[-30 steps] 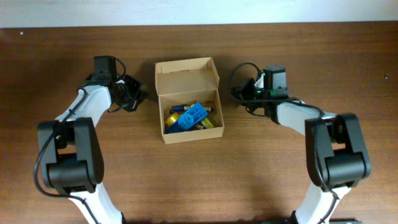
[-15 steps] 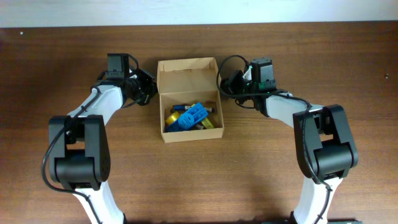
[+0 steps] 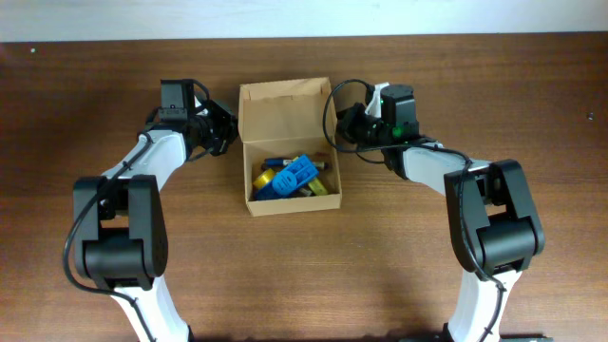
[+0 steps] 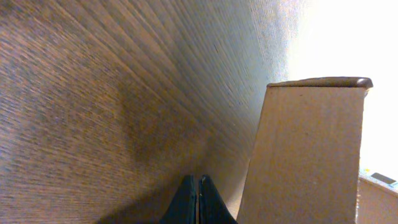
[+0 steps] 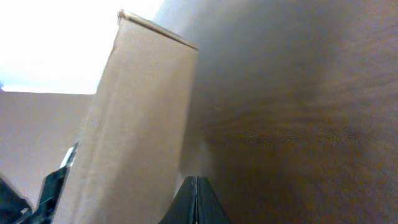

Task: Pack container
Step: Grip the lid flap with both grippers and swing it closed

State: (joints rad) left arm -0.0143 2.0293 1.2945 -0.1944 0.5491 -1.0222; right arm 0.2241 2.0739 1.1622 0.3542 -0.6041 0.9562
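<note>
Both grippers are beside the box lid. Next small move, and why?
Probably push the left gripper and right gripper, both shut, to fold the open flap lid of the small tan cardboard box over its contents: items lie inside, and a gripper flanks each lid edge.

Seeing container (image 3: 290, 203) mid-table (image 3: 380, 275), lid (image 3: 285, 114) at far side, case (image 3: 296, 175) inside; left gripper (image 3: 226, 133) just left of lid, right gripper (image 3: 340, 128) just right.

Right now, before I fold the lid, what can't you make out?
- Overhead: items under the blue case, overlapped, too small to count.
- Left wrist, right wrist: inside of the container, blocked by its wall.
- Overhead: whether left gripper or right gripper touches the container; seen only from above.
</note>
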